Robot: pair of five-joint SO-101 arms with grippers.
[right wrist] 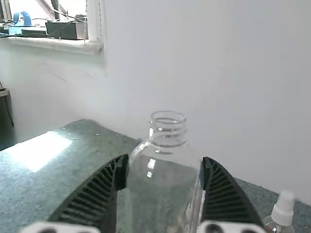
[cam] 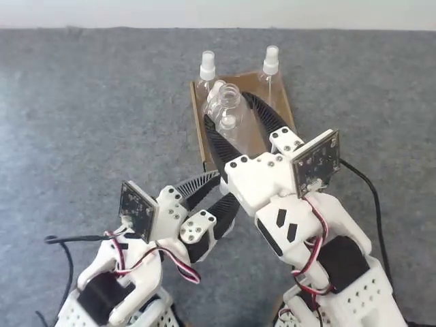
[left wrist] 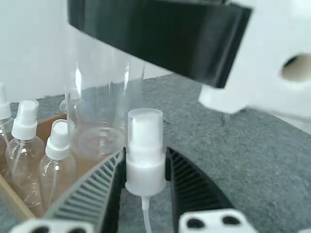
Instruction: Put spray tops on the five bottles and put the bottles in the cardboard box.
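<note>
The grey table (cam: 82,102) carries the cardboard box (cam: 199,129), which lies directly under the right gripper (right wrist: 165,162) and ahead of the left gripper (left wrist: 145,162). Both arms work over it, likely so a finished bottle needs only a short drop.

At least 3 capped bottles (left wrist: 24,155) stand upright in the box, beyond and to one side of the left gripper. They are packed toward 1 end, which leaves room beneath the right gripper.

The right gripper is clamped on the body of an open bottle (right wrist: 163,189). Its threaded neck points up above the fingers and is bare. Gripping the body rather than the neck keeps the thread free for a top.

The left gripper is closed on the collar of 1 spray top (left wrist: 144,141), nozzle up and dip tube hanging down below the jaws. The held bottle hangs just beyond this top, not touching. To my eye, this is the last bottle awaiting its top.
</note>
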